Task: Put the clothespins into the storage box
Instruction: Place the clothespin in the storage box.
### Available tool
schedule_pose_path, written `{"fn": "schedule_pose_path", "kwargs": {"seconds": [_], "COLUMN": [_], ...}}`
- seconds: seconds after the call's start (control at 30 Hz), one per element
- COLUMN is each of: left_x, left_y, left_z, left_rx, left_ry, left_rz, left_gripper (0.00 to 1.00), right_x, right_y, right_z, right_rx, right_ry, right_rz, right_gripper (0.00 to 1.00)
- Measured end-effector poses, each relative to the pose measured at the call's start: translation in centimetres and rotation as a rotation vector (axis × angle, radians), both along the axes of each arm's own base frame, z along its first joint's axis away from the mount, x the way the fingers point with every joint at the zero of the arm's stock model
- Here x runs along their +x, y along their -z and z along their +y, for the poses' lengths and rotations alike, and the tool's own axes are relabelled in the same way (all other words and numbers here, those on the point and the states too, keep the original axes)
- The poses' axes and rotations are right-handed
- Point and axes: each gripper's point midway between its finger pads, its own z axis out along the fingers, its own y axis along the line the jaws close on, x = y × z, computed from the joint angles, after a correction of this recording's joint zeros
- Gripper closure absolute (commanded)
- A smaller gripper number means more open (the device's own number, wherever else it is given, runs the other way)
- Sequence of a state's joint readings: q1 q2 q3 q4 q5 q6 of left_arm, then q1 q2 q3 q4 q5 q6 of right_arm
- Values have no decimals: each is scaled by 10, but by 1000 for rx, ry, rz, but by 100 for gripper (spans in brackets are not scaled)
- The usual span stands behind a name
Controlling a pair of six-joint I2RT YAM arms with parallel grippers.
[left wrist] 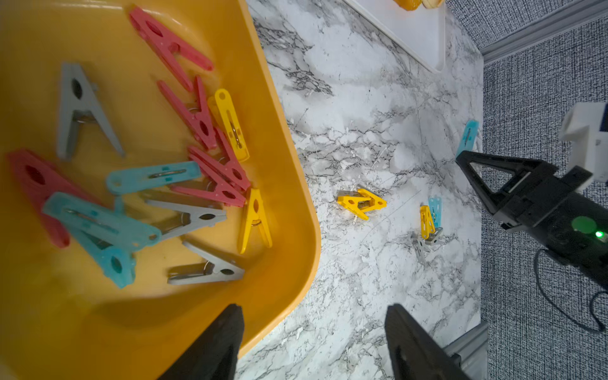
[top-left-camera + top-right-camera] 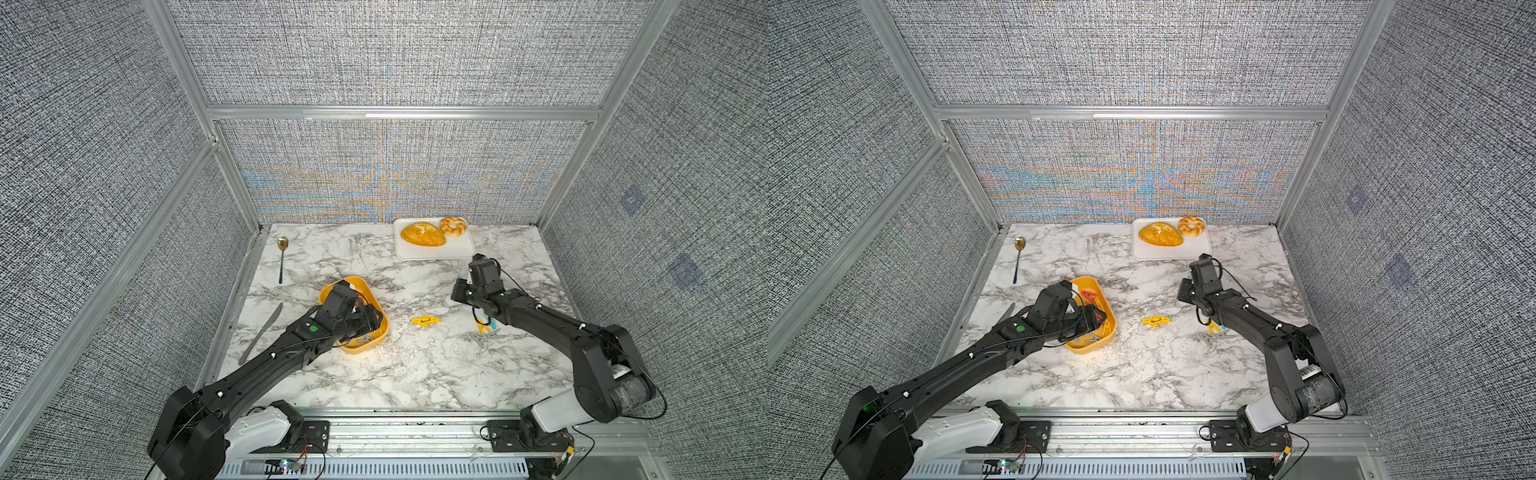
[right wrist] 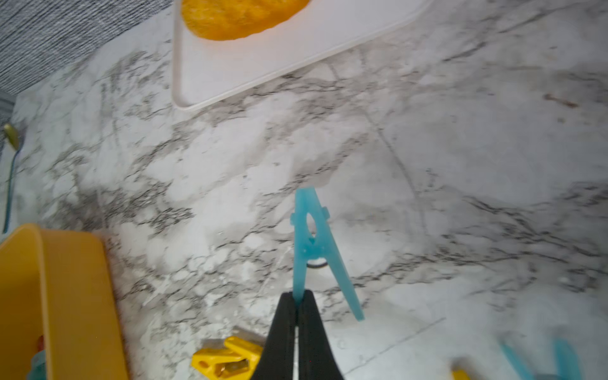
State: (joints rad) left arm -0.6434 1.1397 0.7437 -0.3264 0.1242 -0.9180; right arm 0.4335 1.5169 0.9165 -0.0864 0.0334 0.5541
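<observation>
Right tool pinches one leg of a teal clothespin.

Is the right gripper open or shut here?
Shut on a teal clothespin: in the right wrist view the right gripper has its jaws pressed together on one leg of the pin.

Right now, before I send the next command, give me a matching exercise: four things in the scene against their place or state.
1. left gripper
2. right gripper
3. yellow clothespins
4. spoon

A. shut on a teal clothespin
B. on the table, between the two grippers
C. near the table's far left corner
D. open, over the storage box edge

Pairs: 1-D, 2-A, 3-B, 4-C
</observation>
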Motion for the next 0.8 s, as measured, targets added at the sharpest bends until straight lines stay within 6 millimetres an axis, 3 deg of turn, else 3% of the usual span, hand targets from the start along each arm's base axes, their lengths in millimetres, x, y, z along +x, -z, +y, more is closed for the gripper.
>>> {"fn": "schedule_pose_path", "kwargs": {"seconds": [0.17,0.4,0.53,0.67,0.8], "left_x": [10,11,11,8,4], "left_y": [-9,-25,-28,-30,-34], "left_z": [29,67,86,99,101], "left_rx": [15,31,39,41,38], "left_ry": [-85,-174,-231,-269,-269], "left_rz": [-19,-49,-53,-50,-56], "left_gripper": [26,24,24,23,23], "right_x": [-19,-47,-59,-69,-70], "right_y": [-24,-55,-61,-63,-60], "right_z": [85,188,230,264,273], "right_rx": [22,50,61,76,74], "right_ry": [-205,-439,-537,-633,-674], "right_rz": [-30,-75,-78,-76,-72], "right_gripper": [100,100,98,88,71]}}
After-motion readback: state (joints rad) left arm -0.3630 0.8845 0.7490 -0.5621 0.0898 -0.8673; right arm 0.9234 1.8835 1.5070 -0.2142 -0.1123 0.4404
